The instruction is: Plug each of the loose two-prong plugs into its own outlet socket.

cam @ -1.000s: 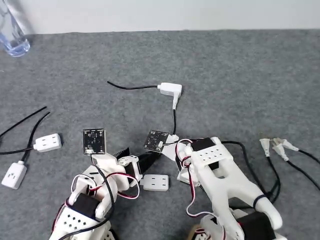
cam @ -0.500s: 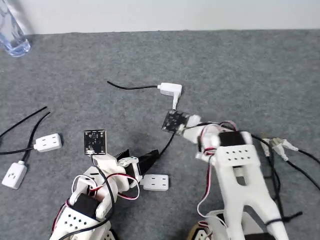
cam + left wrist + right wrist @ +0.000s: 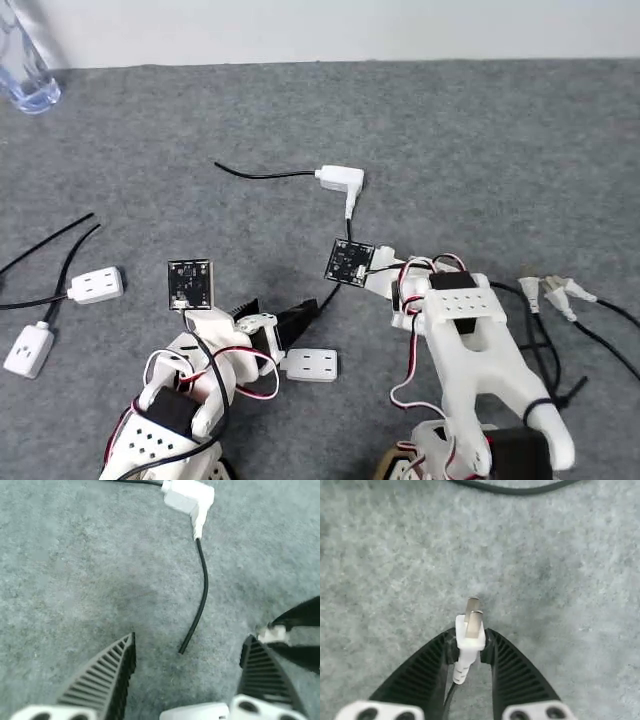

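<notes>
Gripping a plug (image 3: pixel 470 631), the right gripper (image 3: pixel 469 647) is clamped, prongs pointed ahead past its tips. The left gripper (image 3: pixel 190 641) is spread wide; a cable (image 3: pixel 202 587) end is seen between its fingers, a socket (image 3: pixel 187 494) farther ahead.

No readable text, no legible labels, numbers or signs on anything in view

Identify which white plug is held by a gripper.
The plug clamped in the right gripper, prongs pointing forward; three other plugs lie loose on the mat.
</notes>
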Controlling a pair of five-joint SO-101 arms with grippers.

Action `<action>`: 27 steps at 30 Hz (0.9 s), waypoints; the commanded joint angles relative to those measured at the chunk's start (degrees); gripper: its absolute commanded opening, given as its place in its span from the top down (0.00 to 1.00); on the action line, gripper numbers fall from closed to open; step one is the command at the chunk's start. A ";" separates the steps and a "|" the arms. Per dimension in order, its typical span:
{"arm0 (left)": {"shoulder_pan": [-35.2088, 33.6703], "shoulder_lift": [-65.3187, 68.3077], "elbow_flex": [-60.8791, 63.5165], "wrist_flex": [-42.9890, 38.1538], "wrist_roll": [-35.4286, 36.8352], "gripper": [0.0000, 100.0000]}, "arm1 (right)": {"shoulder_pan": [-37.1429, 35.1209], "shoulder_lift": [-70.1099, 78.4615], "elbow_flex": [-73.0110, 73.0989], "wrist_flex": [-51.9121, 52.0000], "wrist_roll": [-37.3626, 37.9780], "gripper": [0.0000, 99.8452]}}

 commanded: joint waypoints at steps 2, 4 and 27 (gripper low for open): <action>0.18 -0.44 2.24 -6.51 -2.81 0.68 | 0.40 -0.13 0.18 7.16 0.44 0.97; 0.00 -0.44 2.33 -7.30 -2.90 0.68 | 0.48 -0.22 0.00 11.91 0.35 0.89; -0.18 -0.44 2.33 -6.86 -2.99 0.68 | -4.44 -5.93 -1.49 25.19 -2.46 0.86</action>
